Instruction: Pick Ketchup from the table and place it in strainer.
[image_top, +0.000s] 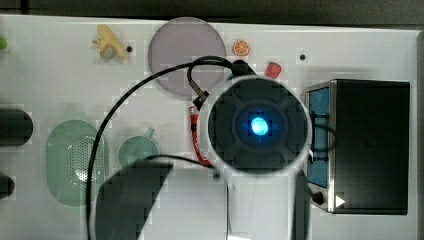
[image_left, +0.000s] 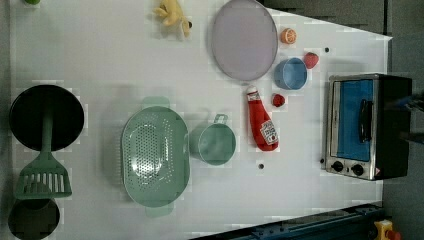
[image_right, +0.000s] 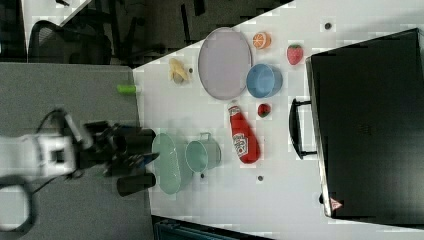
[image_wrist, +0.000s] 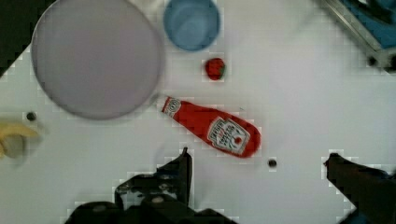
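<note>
Ketchup (image_wrist: 210, 130) flat on table, just past claw (image_wrist: 257, 163) tips, fingers wide apart, nothing held

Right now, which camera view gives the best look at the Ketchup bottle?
The left view: the whole Ketchup lies unobstructed on the table, cap and label clear. The right view and wrist view also show it whole. In the top view the arm covers all but its red edge.

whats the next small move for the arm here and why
Probably lower the open gripper onto the Ketchup and centre the bottle between the fingers. The bottle lies flat on the table, untouched, next to the green cup, and in the wrist view it sits just off the gap between the spread fingers. The strainer holds nothing yet.
</note>
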